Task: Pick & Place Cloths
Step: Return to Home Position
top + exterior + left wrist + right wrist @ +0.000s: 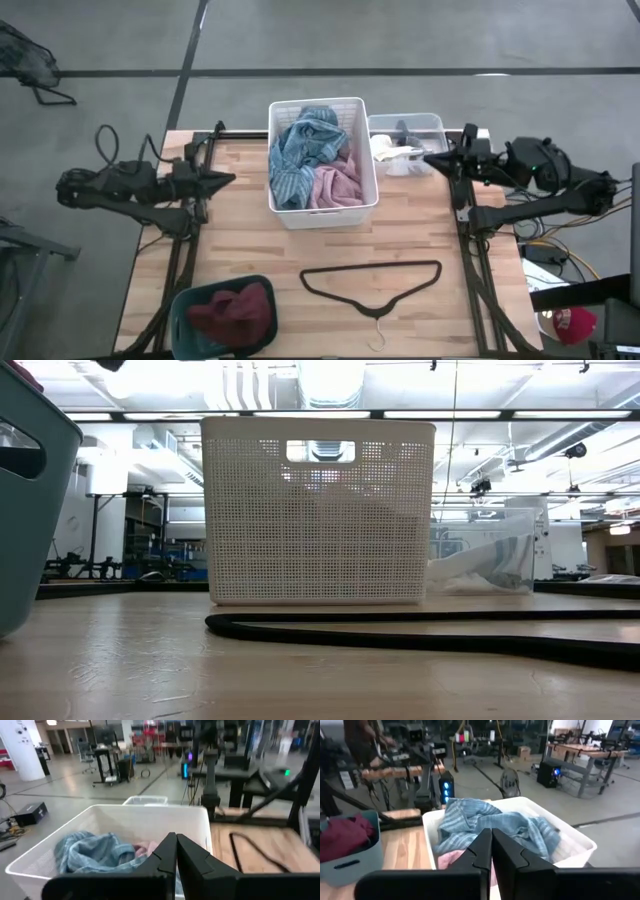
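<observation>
Blue-grey cloth [305, 150] and pink cloth [338, 186] are lying in the basket [316, 101], high view's upper centre; maroon cloth [232, 312] is sitting in the bin [177, 308] lower left. Low view, right: perhaps socks [490, 560]. Wrist views: left gripper [176, 836] and right gripper [491, 831] are pressing fingers together, empty.

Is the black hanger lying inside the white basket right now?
No, the black hanger lies flat on the bare table, outside the white basket and apart from its front wall.
</observation>
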Robot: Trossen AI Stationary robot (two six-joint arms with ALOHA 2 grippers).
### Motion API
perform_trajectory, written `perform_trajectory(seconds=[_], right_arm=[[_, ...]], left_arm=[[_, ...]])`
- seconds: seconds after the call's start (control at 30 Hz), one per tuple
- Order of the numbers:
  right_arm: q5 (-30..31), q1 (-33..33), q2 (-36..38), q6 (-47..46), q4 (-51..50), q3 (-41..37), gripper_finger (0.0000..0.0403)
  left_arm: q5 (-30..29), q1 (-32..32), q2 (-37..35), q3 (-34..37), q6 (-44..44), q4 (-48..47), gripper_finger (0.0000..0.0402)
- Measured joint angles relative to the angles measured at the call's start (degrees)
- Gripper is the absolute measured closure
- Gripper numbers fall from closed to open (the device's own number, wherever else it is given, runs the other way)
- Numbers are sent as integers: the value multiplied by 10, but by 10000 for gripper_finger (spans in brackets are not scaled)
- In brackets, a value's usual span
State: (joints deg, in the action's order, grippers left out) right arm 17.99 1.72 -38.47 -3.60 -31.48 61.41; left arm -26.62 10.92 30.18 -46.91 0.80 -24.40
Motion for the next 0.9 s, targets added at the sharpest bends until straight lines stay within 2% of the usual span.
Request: perform_trajectory(seconds=[0.23,0.57,0.9], right_arm=[[-5,0,96,-18,139,-175,394],[-35,0,190,-62,185,-333,394],[-35,0,265,-64,239,-446,394]], left_arm=[[0,0,-55,120,6,161,387],[1,0,-133,269,-13,302,389],[34,0,-196,363,-41,322,390]])
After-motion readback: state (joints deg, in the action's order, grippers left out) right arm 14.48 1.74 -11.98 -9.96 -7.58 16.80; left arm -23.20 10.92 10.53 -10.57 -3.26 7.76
